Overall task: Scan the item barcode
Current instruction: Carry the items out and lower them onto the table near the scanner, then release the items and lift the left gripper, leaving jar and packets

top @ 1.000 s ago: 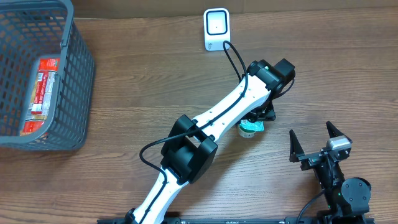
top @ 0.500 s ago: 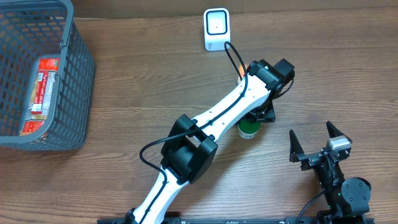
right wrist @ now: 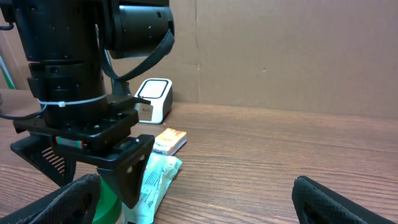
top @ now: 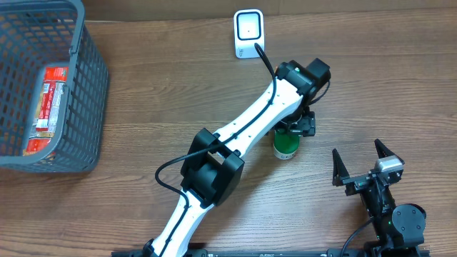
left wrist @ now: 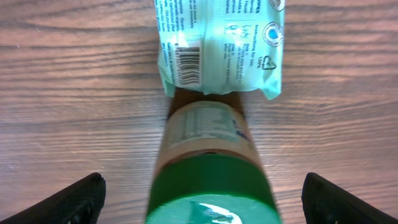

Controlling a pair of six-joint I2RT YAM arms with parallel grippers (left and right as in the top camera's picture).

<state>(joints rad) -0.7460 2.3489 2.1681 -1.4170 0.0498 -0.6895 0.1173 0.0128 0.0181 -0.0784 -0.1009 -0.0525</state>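
Note:
A jar with a green lid and a tan label stands upright on the table, straight below my left gripper. The black fingertips stand wide on either side with clear gaps, so the gripper is open and not touching the jar. From overhead the jar shows just in front of the left gripper. The white scanner stands at the back of the table. My right gripper hangs open and empty at the front right, well apart from the jar.
A mint-green packet with a barcode lies flat just beyond the jar. An orange packet lies behind it, toward the scanner. A grey basket holding a red packet stands at the far left.
My left gripper has opened wider, and the mint-green packet went from on top of the jar to lying just beyond it. The left wrist drew back slightly. The right arm stayed still.

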